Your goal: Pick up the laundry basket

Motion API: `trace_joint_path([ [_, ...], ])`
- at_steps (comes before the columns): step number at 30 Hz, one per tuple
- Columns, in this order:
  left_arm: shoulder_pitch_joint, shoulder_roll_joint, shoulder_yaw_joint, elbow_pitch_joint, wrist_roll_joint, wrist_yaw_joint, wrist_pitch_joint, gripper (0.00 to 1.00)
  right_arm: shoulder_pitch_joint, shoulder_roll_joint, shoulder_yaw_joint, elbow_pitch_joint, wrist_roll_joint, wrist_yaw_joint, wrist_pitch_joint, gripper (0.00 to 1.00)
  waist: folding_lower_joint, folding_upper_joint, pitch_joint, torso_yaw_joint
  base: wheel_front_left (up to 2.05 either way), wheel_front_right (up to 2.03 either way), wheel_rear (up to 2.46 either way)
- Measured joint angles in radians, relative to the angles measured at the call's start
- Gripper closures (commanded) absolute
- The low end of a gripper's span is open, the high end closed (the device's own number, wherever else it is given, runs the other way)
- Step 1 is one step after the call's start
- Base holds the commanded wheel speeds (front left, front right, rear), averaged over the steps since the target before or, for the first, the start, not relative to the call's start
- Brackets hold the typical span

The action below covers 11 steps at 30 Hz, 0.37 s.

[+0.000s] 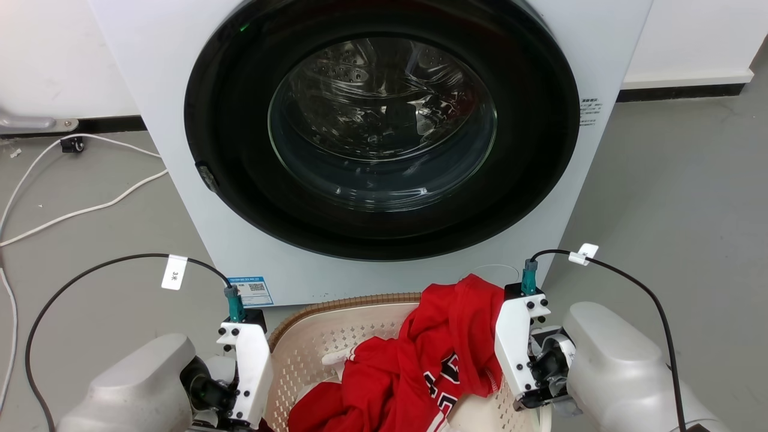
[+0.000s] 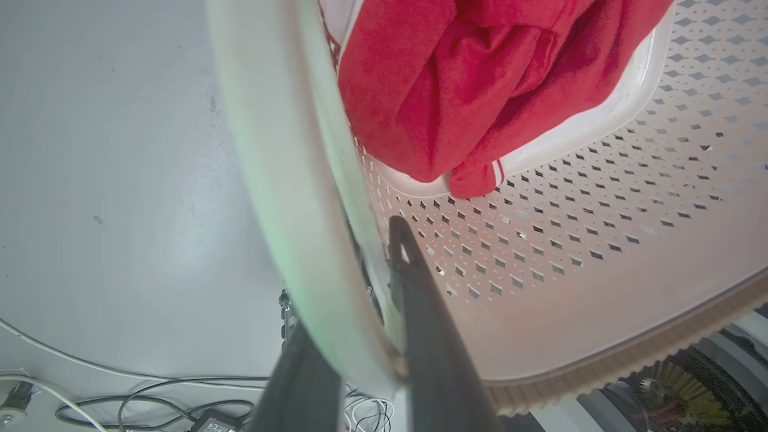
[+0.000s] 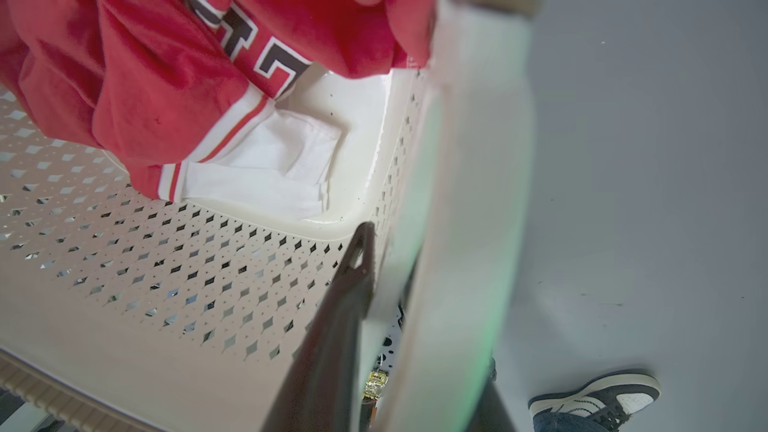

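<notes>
Cream laundry basket (image 1: 312,354) is clamped at its handles by downturned left hand (image 2: 354,282) and right hand (image 3: 414,288).

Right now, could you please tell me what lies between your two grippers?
The laundry basket, holding a red garment, spans that stretch; the head view shows it.

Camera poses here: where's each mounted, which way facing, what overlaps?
Head view: on the head, looking forward-down at white front-loading washing machine and cream perforated plastic laundry basket; both pale forearms show.
Left wrist view: looks down left gripper, dark fingers astride the basket's wall.
Right wrist view: same along right gripper.
All share basket and red fabric jersey.
</notes>
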Motion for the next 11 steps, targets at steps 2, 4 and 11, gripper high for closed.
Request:
trace_joint_path([
  [2,-0.002,0.000,0.000,0.001,0.000,0.000,0.000,1.00,-0.001,0.000,0.004,0.002,0.002,0.000,-0.001,1.00,0.0000,0.0000,0.000,0.000,0.00,0.00,0.00],
  [4,-0.003,-0.001,0.000,0.001,0.000,0.000,0.001,1.00,-0.004,0.000,0.007,0.005,0.006,0.000,-0.004,1.00,0.0000,0.0000,0.001,0.001,0.00,0.00,0.00],
  [11,-0.003,-0.002,0.000,0.002,0.000,0.000,0.002,1.00,-0.008,0.000,0.021,0.010,0.020,0.000,-0.006,1.00,0.0000,0.0000,0.003,0.002,0.00,0.00,0.00],
])
